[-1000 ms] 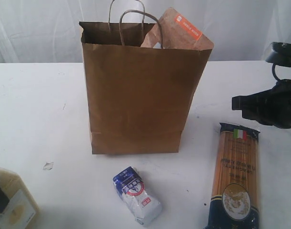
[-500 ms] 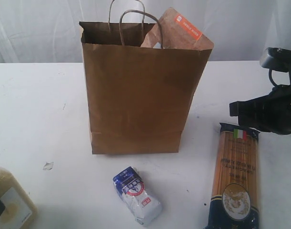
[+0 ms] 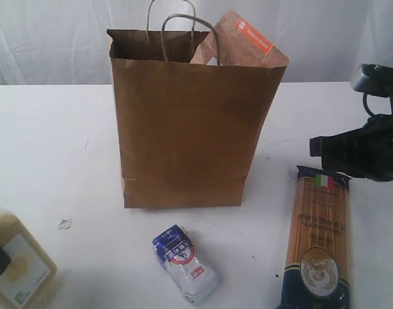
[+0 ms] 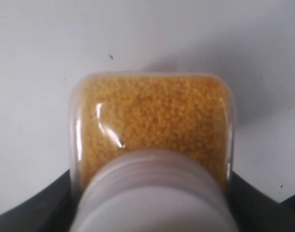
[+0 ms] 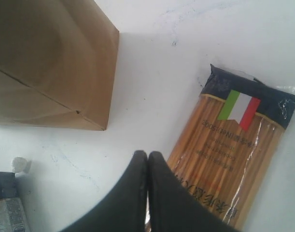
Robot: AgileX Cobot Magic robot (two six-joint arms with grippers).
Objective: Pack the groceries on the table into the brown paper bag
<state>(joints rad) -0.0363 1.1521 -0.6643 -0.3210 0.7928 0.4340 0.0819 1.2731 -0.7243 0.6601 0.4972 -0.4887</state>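
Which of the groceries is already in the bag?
The brown pouch with orange label, poking out of the brown paper bag; the blue-white pouch, long spaghetti pack and yellow-grain container are outside.

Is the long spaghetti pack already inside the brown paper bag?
No, the long spaghetti pack lies flat on the table, outside and beside the upright brown paper bag.

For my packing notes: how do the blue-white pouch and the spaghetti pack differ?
The blue-white pouch is short and plump; the spaghetti pack is long and flat. The pouch is opaque; the pack shows its pasta. Both lie on the white table, outside the brown paper bag.
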